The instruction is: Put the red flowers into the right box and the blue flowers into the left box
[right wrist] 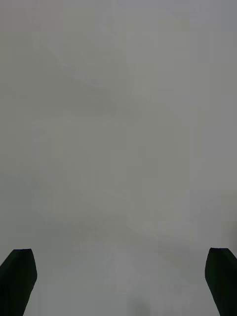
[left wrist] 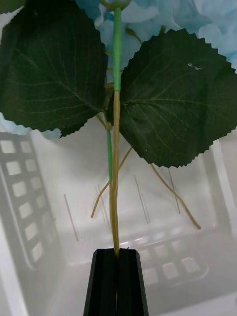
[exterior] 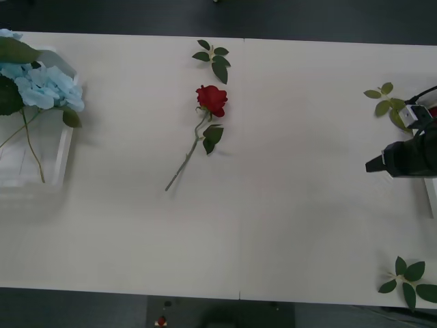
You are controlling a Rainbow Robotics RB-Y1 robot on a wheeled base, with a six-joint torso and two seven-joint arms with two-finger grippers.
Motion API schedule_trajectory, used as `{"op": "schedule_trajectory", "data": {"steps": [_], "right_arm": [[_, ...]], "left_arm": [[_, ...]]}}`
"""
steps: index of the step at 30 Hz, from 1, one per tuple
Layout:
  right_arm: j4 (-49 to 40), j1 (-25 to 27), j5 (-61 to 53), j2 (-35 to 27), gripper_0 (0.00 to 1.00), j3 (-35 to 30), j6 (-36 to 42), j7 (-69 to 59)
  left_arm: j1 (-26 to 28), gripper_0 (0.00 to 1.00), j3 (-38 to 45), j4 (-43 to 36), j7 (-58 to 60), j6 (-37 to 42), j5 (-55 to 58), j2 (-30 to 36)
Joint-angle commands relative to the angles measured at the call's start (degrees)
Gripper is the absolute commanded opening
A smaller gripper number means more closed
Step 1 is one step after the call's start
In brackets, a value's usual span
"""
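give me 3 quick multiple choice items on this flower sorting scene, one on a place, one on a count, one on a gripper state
1. Where do the blue flowers lie?
A. in the left box at the table's left edge
B. mid-table
C. beside the right gripper

2. How many red flowers lie on the table?
A. three
B. one
C. none

3. What is the left gripper doing?
A. open, empty
B. shut on a loose leaf sprig
C. shut on a blue flower's stem

Answers:
1 A, the front view shows the blue heads over the white tray at far left.
2 B, a single rose lies mid-table.
3 C, the left wrist view shows the black fingers closed on the stem above the tray; the right gripper is open.
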Motion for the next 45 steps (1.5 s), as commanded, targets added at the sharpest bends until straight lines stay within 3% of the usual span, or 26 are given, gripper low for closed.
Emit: {"op": "schedule_trajectory", "data": {"steps": [1, 6, 11, 16, 22, 29, 33, 40, 41, 42, 44, 45], "right_arm": [[1.37, -0.65, 0.23, 2.44, 1.0, -3.0, 8.37, 2.11], [2.95, -0.3, -0.21, 5.52, 1.0, -8.01, 15.76, 7.47], [2.95, 0.05, -0.56, 5.87, 1.0, -9.16, 13.91, 9.58], [3.48, 0.05, -0.83, 5.61, 1.0, -10.12, 11.63, 22.59], [5.94, 0.05, -2.41, 5.78, 1.0, -13.55, 8.11, 58.1], [9.45, 0.05, -15.5, 6.49, 1.0, -17.77, 6.44, 91.32], [12.09, 0.05, -24.2, 6.14, 1.0, -18.3, 6.79, 92.77], [13.41, 0.05, -32.11, 5.87, 1.0, -18.39, 8.29, 92.77], [13.85, -0.04, -33.08, 5.87, 1.0, -18.39, 8.64, 92.77], [14.29, -0.04, -33.78, 5.87, 1.0, -18.39, 8.9, 92.77], [14.46, -0.04, -34.05, 5.87, 1.0, -18.39, 9.08, 92.77], [14.46, 0.05, -34.05, 5.87, 1.0, -18.39, 9.08, 92.77]], "left_arm": [[0.13, 0.0, -4.77, 2.14, -0.48, -6.08, 3.98, 0.42], [0.21, 0.0, -14.17, 4.51, -0.74, -16.1, 11.71, 0.16], [0.21, 0.0, -23.58, 5.21, -0.74, -27.35, 17.95, 0.16], [0.21, 0.0, -28.76, 5.21, -0.83, -33.59, 21.47, 0.16], [0.21, 0.0, -28.94, 5.83, -0.92, -33.85, 22.52, 0.16], [0.3, 0.0, -30.7, 10.13, -7.07, -39.74, 31.84, -2.92], [0.21, 0.0, -33.77, 9.69, -8.66, -44.75, 33.24, -3.71], [0.21, 0.02, -34.21, 9.34, -9.09, -45.1, 33.51, -3.62], [0.21, 0.13, -34.21, 9.34, -9.09, -45.1, 33.6, -3.62], [0.21, 0.71, -34.21, 9.34, -9.09, -45.1, 33.6, -3.62], [0.21, 0.97, -34.21, 9.34, -9.27, -45.1, 33.6, -3.62], [0.21, 0.98, -34.3, 9.34, -9.36, -45.1, 33.6, -3.62]]}}
